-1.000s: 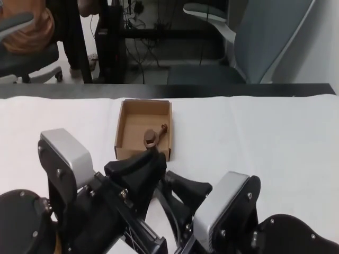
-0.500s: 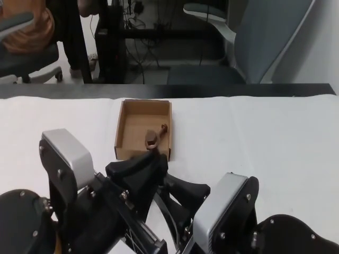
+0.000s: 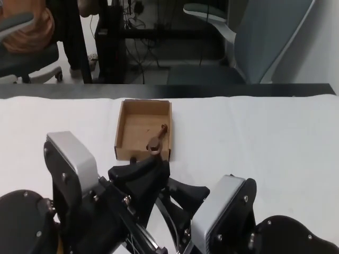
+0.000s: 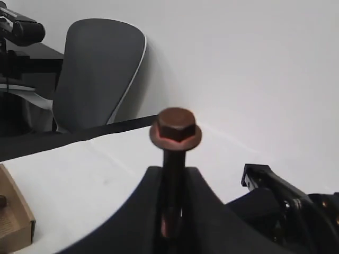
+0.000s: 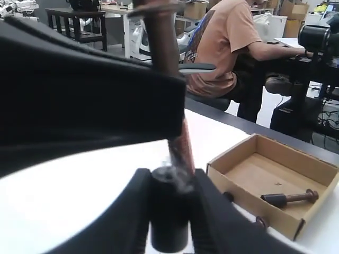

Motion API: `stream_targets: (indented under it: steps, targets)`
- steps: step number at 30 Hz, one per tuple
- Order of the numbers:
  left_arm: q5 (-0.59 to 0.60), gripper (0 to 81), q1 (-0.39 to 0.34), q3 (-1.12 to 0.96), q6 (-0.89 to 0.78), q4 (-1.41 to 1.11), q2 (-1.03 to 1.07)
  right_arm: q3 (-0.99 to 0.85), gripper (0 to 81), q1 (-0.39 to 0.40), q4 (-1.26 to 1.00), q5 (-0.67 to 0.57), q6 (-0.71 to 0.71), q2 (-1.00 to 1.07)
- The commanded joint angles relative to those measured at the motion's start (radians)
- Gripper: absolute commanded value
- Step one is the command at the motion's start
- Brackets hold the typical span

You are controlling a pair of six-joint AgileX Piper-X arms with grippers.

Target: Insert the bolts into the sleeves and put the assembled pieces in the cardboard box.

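A copper-brown bolt point(image 4: 175, 132) with a hex head stands upright, and my left gripper point(image 4: 172, 177) is shut on its shaft. In the right wrist view the bolt's shaft point(image 5: 181, 145) runs down into a black sleeve point(image 5: 169, 222), with my right gripper point(image 5: 169, 182) shut on the sleeve. Both grippers meet low in the high view, left gripper point(image 3: 144, 166) beside right gripper point(image 3: 183, 191), with the bolt head point(image 3: 154, 146) just above them. The cardboard box point(image 3: 130, 114) lies beyond them. It holds one assembled piece point(image 5: 288, 198).
White cloth covers the bench point(image 3: 265, 132), with free room to the right of the box. Two small dark round things point(image 5: 228, 197) sit at the box's near wall. Office chairs and a seated person are behind the far edge.
Both arms have shifted slightly toward the near edge together. The bolt head sits lower in the high view than a second ago. Both grips are unchanged.
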Motion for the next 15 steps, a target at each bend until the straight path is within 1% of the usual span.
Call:
stream_targets:
  steps: [1, 3, 6, 9, 15]
  targets:
    - [0.006, 1.7, -0.001, -0.001, 0.014, 0.041, -0.009, -0.011, 0.6, 0.002, -0.013, 0.024, -0.018, -0.002]
    - [0.004, 1.7, -0.001, -0.001, 0.014, 0.055, -0.009, -0.011, 0.6, 0.002, -0.014, 0.023, -0.037, -0.002]
    - [-0.002, 1.7, 0.001, -0.001, 0.055, 0.012, -0.009, -0.011, 0.6, 0.002, -0.015, 0.023, -0.036, -0.002]
    - [-0.002, 1.7, 0.001, -0.001, 0.059, -0.008, -0.009, -0.011, 0.6, 0.002, -0.015, 0.023, -0.034, -0.002]
    - [-0.002, 1.7, 0.001, -0.001, 0.048, 0.045, -0.009, -0.011, 0.6, 0.002, -0.015, 0.023, -0.033, -0.002]
